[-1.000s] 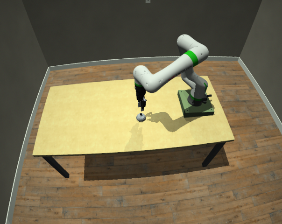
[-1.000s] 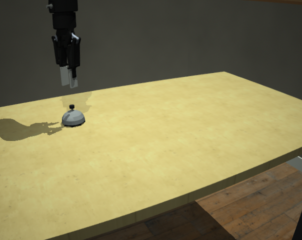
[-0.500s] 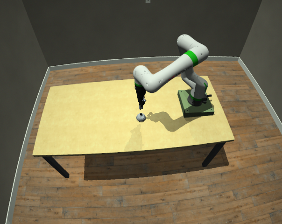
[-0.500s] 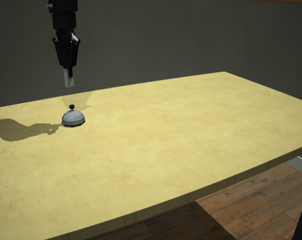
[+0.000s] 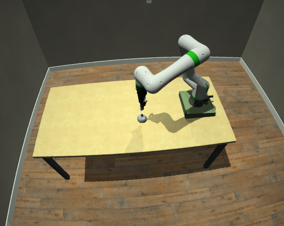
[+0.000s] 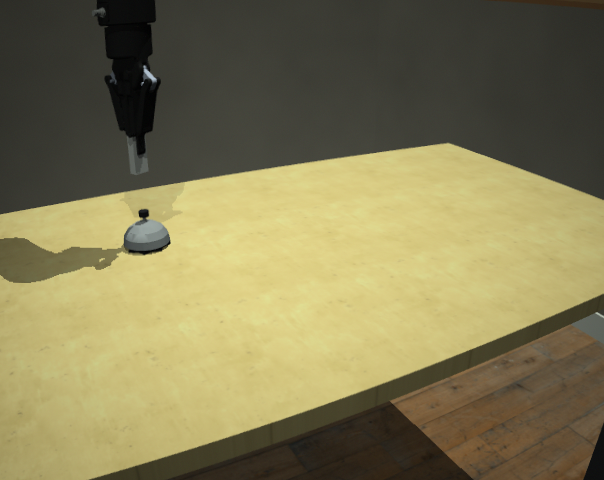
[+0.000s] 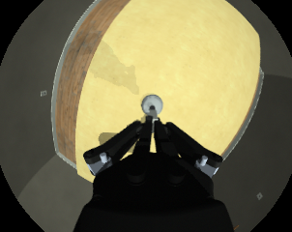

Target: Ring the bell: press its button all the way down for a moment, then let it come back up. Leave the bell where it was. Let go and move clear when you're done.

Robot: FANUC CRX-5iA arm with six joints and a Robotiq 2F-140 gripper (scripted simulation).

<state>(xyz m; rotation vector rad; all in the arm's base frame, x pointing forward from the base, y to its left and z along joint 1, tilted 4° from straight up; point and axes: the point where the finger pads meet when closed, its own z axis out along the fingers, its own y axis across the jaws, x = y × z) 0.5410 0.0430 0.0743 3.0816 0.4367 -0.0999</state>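
My end effector (image 6: 137, 164) is clenched tight on nothing, its two fingers pressed together into one narrow blunt tip that points straight down. It hangs in the air above the bell (image 6: 146, 237), apart from it, with open space between the tip and the button (image 6: 143, 212). In the wrist view the closed fingers line up almost exactly with the bell's crown, so I judge the aim to be close to centred.

The bell sits on the tabletop (image 6: 343, 248), roughly mid-table, between the front edge and the arm's base (image 5: 211, 112), well away from both. It is a low grey dome with a small dark knob standing proud on top.

I expect the dome to be rigid metal and fairly light, smooth and rounded enough that an off-centre push would skid off the side or shove the whole bell along. There is no reason to grip it at all: contact belongs on the button alone, from straight above, with the closed tip acting as a single finger. The knob is small, so sideways error is what I would watch. It probably has a short sprung travel; I would press until it bottoms out, pause, then lift straight up.

I see no containers on the tabletop, only the bell and the arm's shadow (image 5: 169, 122).
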